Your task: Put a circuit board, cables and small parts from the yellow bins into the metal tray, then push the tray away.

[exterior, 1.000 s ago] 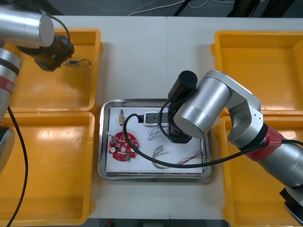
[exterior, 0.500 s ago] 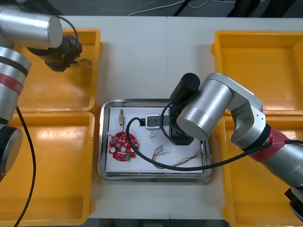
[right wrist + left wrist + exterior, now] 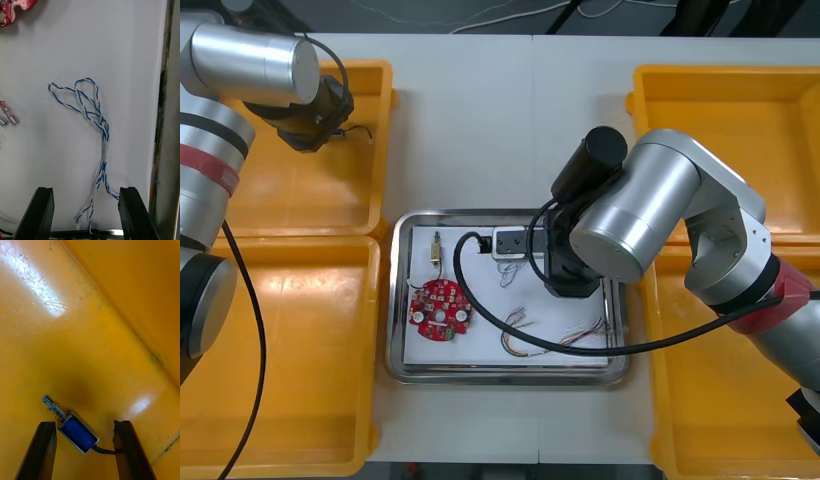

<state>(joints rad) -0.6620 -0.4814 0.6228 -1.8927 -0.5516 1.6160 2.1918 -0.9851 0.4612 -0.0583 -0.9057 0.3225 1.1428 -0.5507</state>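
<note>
Left wrist view: the left pincer [image 3: 85, 455], fingers spread, brackets a small metal part [image 3: 77, 433] in the yellow bin [image 3: 93, 333] at the desk's [image 3: 480, 120] far left corner; closing on it seems next. The right pincer [image 3: 88, 217], also spread, hangs over the twisted cable [image 3: 93, 112] lying in the metal tray [image 3: 500, 377].

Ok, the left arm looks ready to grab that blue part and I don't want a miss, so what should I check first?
1. Left gripper open: ok, fingers apart.
2. Small metal part between its fingers: ok, lying askew on the yellow bin floor.
3. Its black lead clear of the fingers: cannot tell, it runs up to one finger.
4. Right gripper open, out of the way: ok, over the metal tray.
5. Twisted blue and white cable let go: ok, loose on the tray floor.
</note>
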